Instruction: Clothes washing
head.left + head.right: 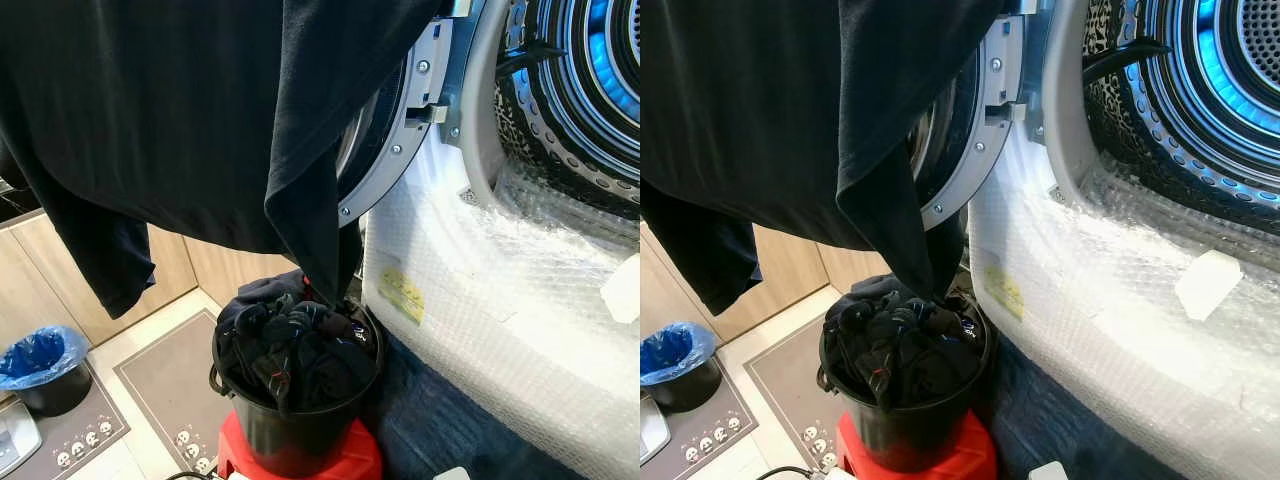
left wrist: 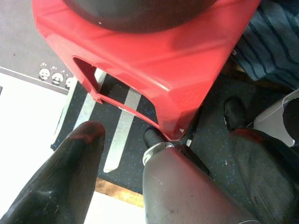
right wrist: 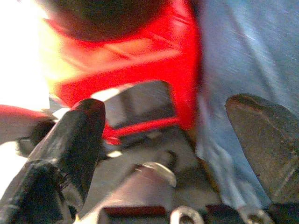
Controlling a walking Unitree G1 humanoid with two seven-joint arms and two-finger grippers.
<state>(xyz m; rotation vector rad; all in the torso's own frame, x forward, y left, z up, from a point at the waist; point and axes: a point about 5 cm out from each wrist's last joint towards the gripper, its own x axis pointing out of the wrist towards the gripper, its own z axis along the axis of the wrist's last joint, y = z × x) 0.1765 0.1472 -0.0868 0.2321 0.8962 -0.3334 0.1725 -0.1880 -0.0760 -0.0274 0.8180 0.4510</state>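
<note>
Across the top hangs a black garment (image 1: 180, 110), left of the washer's open drum (image 1: 590, 60), its tail trailing into the bucket (image 1: 300, 430) below. Left end effector (image 2: 168, 133) and right end effector (image 3: 166, 105) gape empty beside the red stool (image 2: 154, 60). The tail probably needs lifting clear before anything swings right.

The left gripper (image 2: 168, 135) pointed downward with its two black fingers spread apart; the right gripper (image 3: 170, 121) likewise hung with fingers apart.

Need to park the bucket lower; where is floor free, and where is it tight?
Free: the pale tile between the grey mat and the wooden cabinets. Crowded: the black bucket on the red stool sits close against the bubble-wrapped washer, dark garment hanging above.
</note>
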